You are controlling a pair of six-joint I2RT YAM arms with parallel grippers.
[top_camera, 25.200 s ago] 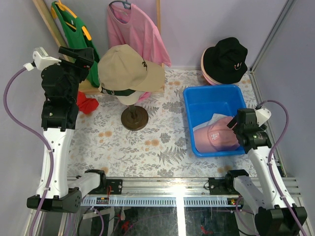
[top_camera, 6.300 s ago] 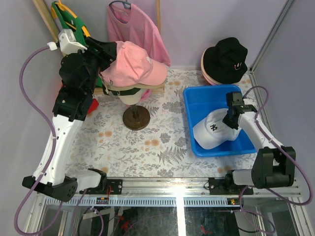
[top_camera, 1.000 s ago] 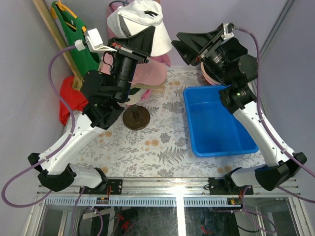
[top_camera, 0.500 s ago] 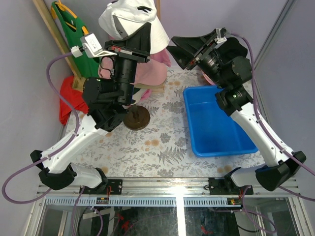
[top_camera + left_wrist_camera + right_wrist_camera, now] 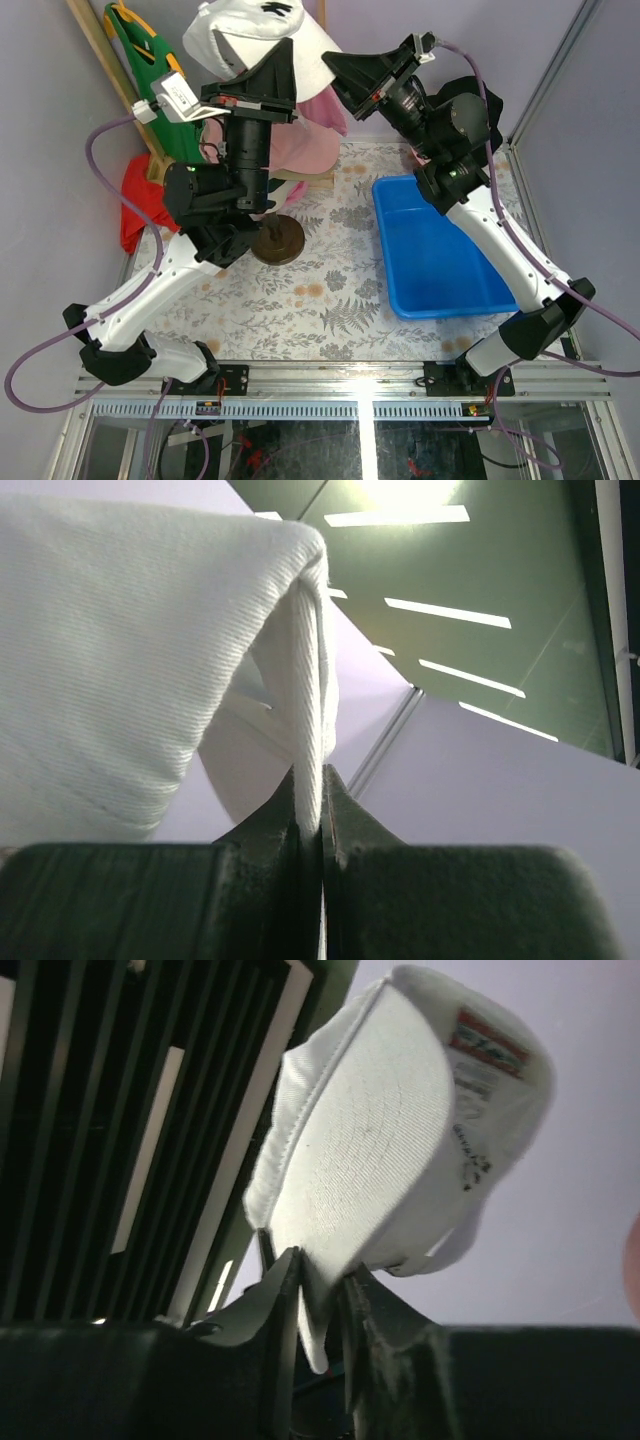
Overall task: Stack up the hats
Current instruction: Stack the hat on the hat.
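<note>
Purple wall [image 5: 520, 40] behind; we see left gripper [image 5: 310, 800] clamped on white cap [image 5: 250, 30] above table's [image 5: 330, 290] far edge, right gripper [image 5: 318, 1290] straddling its brim, grip we cannot tell.

Overhead light fills the top view evenly, with white glare on the metal rail [image 5: 360, 377] and soft shadows on the floral table [image 5: 300, 292]. In the left wrist view ceiling lights [image 5: 400, 516] blow out and the near fingers [image 5: 150, 900] blur dark. The right wrist view is backlit, its white cap [image 5: 380, 1150] shaded grey.
</note>
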